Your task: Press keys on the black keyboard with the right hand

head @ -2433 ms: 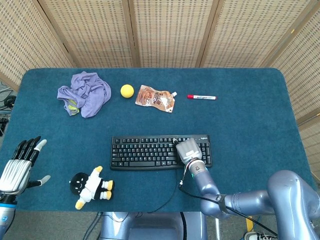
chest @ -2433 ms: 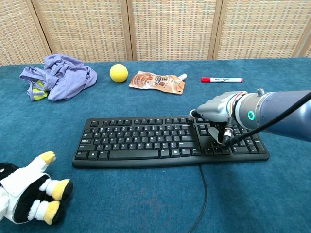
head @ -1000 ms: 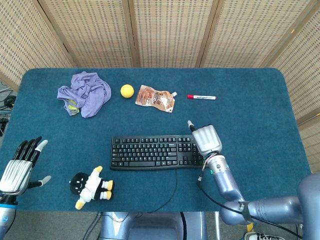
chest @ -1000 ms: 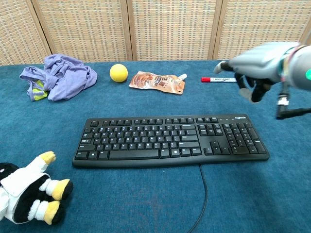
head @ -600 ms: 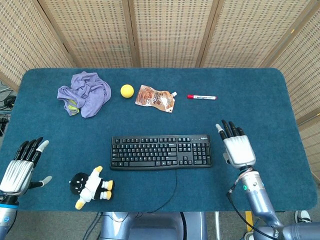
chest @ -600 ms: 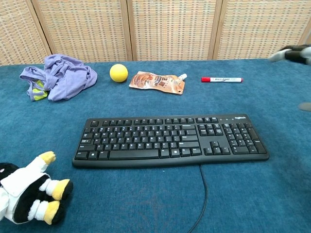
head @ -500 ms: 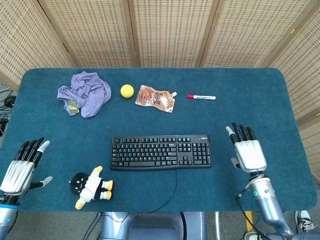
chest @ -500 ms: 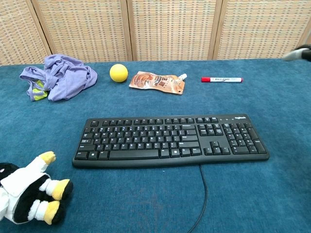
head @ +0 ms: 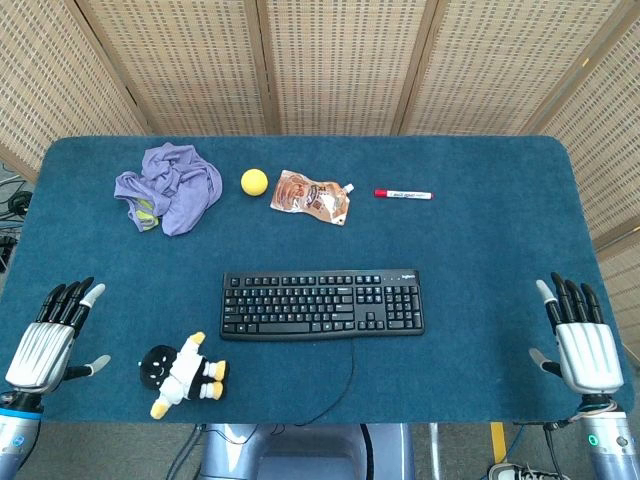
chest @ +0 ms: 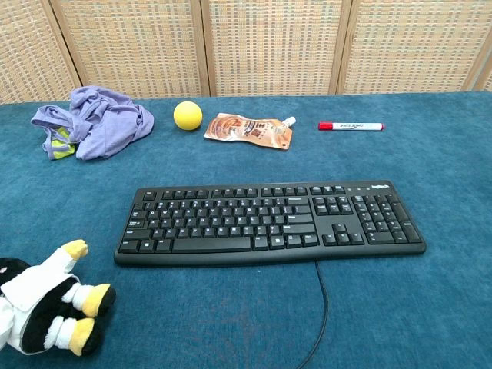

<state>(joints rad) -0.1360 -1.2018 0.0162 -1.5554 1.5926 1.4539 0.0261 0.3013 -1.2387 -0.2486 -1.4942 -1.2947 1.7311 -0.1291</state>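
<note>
The black keyboard lies flat in the middle of the blue table, also seen in the chest view as the keyboard, with its cable trailing toward the front edge. My right hand is at the table's front right corner, far right of the keyboard, fingers spread and holding nothing. My left hand hovers at the front left corner, fingers apart and empty. Neither hand shows in the chest view.
A purple cloth, a yellow ball, a brown snack pouch and a red marker lie along the back. A penguin plush toy lies at the front left, near my left hand.
My right hand has lifted off the keyboard's right end, swung right and back to the front right corner, and left the chest view. The left hand has barely moved.
</note>
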